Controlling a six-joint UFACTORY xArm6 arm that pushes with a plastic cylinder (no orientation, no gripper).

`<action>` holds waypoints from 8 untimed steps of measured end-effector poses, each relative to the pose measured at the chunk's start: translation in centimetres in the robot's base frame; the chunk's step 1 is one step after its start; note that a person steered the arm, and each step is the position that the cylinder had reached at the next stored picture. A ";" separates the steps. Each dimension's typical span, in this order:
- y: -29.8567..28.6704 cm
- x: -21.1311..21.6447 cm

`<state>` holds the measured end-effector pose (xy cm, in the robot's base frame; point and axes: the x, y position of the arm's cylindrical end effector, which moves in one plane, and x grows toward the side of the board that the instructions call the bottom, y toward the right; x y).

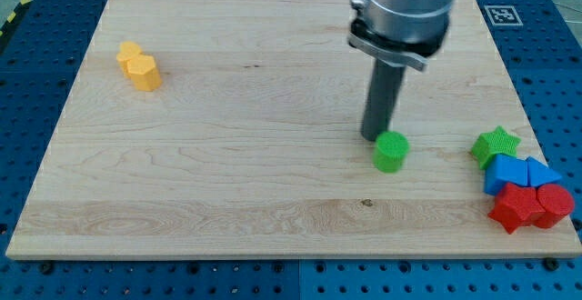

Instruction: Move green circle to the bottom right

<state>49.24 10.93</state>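
The green circle is a short green cylinder on the wooden board, right of centre. My tip stands just at the circle's upper left edge, touching or nearly touching it. The rod rises from there to the grey arm at the view's top.
A cluster of blocks lies at the board's right edge: a green star, a blue block, a blue triangle, a red star and a red block. Two yellow blocks sit at the upper left.
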 end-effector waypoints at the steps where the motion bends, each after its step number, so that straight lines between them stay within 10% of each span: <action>1: 2.5 2.9; 8: 1.9 7.7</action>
<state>56.93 12.83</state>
